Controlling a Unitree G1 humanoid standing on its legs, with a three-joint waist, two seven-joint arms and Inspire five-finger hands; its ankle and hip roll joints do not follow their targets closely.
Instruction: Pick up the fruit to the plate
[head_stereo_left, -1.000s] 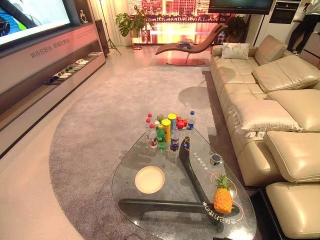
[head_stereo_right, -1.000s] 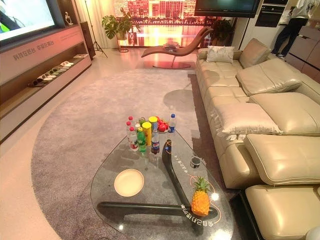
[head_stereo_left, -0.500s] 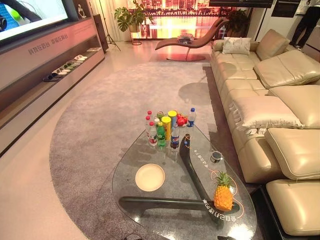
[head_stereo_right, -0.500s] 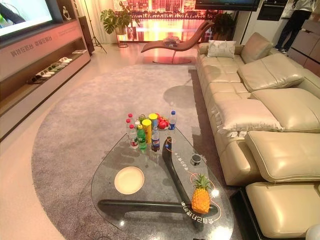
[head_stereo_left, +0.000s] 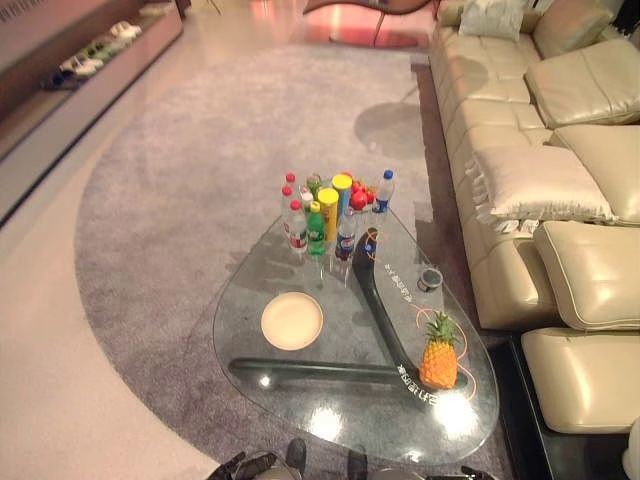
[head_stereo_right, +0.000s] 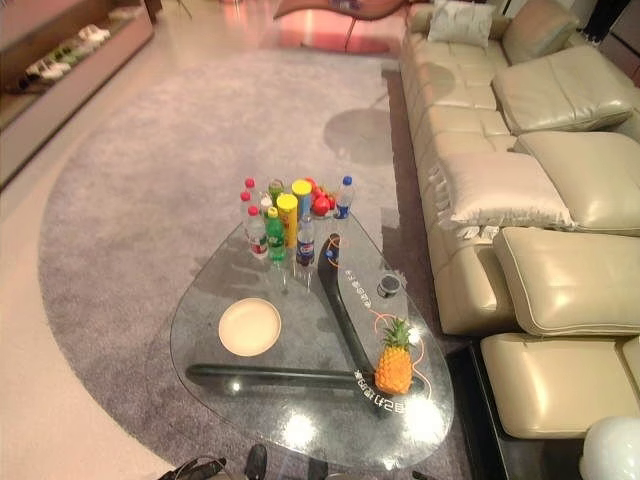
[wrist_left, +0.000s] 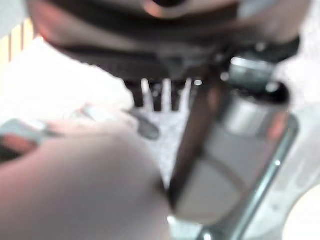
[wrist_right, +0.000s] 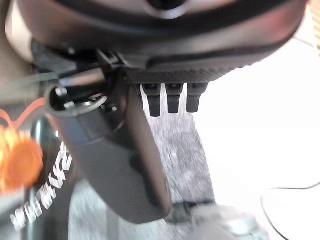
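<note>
A glass table (head_stereo_left: 300, 420) stands on a round grey rug (head_stereo_left: 170, 180), with a beige sofa (head_stereo_left: 560, 200) along its right side; the pineapple (head_stereo_left: 438, 352) stands upright near the table's right edge, toward the near end, apart from everything else on the glass; the pale round plate (head_stereo_left: 292, 321) lies near the left edge, well apart from the pineapple, with nothing on it; at the far corner a cluster of bottles (head_stereo_left: 310, 225) and yellow cans (head_stereo_left: 330, 205) stands close together, with red fruit (head_stereo_left: 358, 198) just behind them; a small dark cup (head_stereo_left: 430, 278) sits near the right edge, between the cluster and the pineapple. The left hand (wrist_left: 210, 165) shows in its wrist view with fingers straight and relaxed, holding nothing; the right hand (wrist_right: 120, 165) in its own wrist view likewise hangs with fingers straight and loose, nothing in its grasp, the pineapple showing as an orange blur at that view's edge.
</note>
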